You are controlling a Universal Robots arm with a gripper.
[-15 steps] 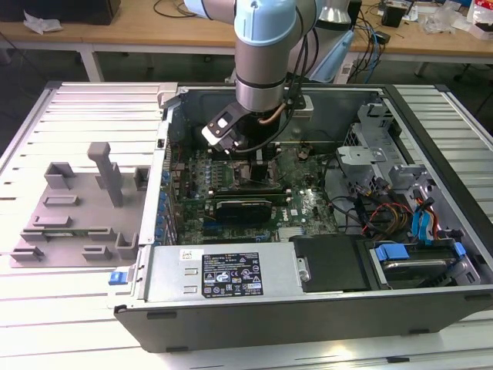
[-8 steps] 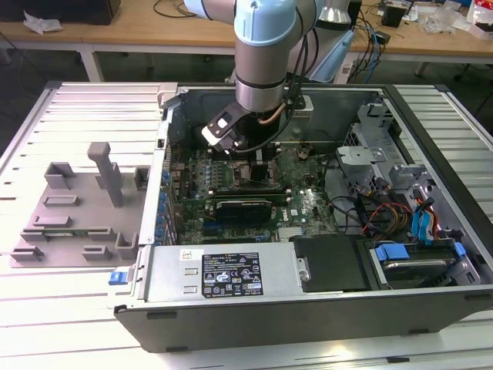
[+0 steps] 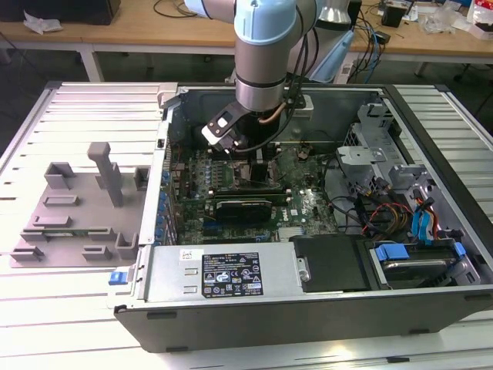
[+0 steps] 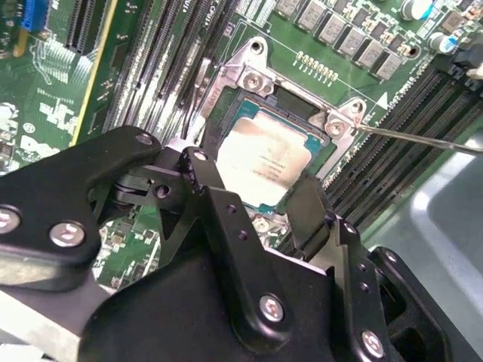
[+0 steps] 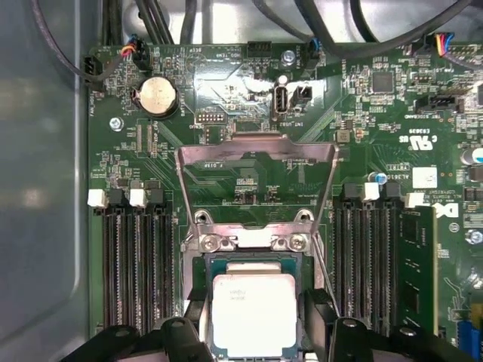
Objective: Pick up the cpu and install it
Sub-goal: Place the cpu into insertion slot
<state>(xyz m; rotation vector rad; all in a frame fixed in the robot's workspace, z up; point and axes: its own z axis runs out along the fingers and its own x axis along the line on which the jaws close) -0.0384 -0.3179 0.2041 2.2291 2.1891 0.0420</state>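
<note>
Gripper (image 4: 260, 183) of mine hovers over the shiny silver square cpu (image 5: 254, 317) at the black metal case's (image 3: 323, 316) ten o'clock; tilt could jam it.

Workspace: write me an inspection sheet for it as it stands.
Surface: slatted metal table, carrying an open computer case.
Job's things: cpu sits in the socket; bracket above it stands raised.
Clutter: grey tray with upright blocks, on the exterior view's left of the case.
Grippers: gripper down inside the case, right over the cpu.
Cables: coloured wires inside the case; loose cables on the bench.
Surroundings: wooden bench behind the table.
</note>
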